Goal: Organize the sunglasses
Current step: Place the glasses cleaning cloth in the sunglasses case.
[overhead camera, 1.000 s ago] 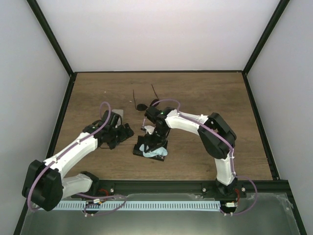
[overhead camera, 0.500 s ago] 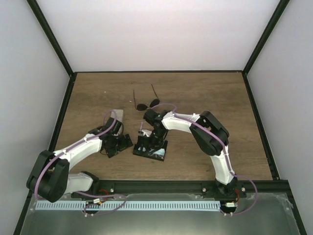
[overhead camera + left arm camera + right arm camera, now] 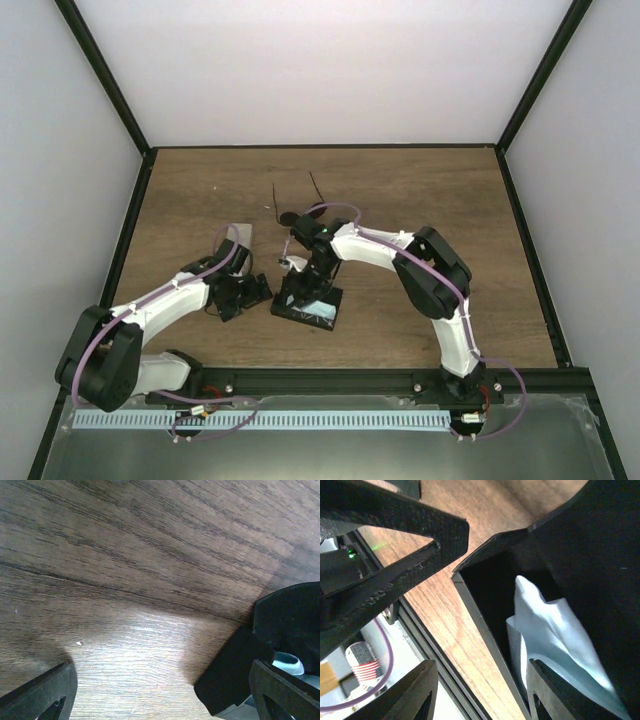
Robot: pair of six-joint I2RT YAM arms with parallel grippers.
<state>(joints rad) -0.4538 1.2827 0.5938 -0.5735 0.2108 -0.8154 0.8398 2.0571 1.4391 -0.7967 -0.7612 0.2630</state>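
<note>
The worktop is mid-brown wood with darker streaked grain, paler where light glares on it. The sunglasses are thin black wire with dark lenses. The case is black, and the cloth inside it is pale blue, almost white. The left arm and right arm are white with black joints and purple cables. The walls are white, and the frame bars are black.

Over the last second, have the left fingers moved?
Yes. The left fingers have drawn back toward the near edge of the table, farther from the sunglasses, which stayed put.
</note>
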